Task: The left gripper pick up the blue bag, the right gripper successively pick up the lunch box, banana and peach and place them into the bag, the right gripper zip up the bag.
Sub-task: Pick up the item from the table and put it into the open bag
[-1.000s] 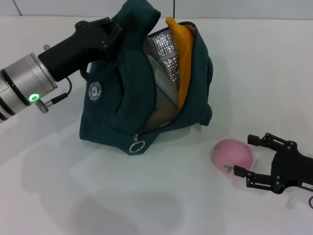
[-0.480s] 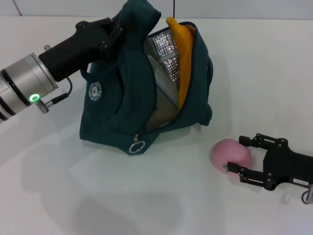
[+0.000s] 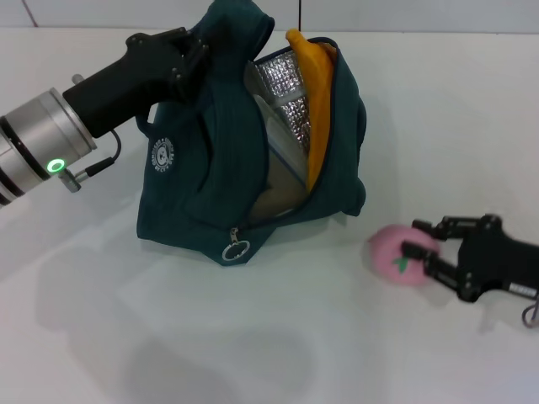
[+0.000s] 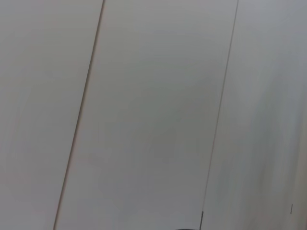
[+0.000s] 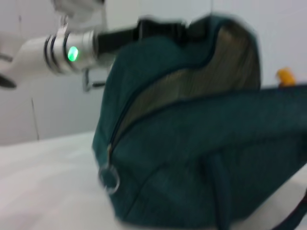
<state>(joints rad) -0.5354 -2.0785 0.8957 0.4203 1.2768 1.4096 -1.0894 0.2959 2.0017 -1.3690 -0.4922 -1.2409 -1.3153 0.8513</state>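
Two grippers are at work on the white tabletop. The right gripper has closed in since a second ago: its black fingers, then spread beside the round pink toy peach, now straddle the peach's right side, still closing on it. The peach itself has barely shifted and sits right of the bag, apart from it. The left gripper grips the raised upper edge of the large dark teal-blue fabric bag, as before, keeping its mouth wide and its silver foil lining exposed. The long yellow-orange banana stands inside against the right wall, unchanged. The metal ring zip pull hangs at the near end.
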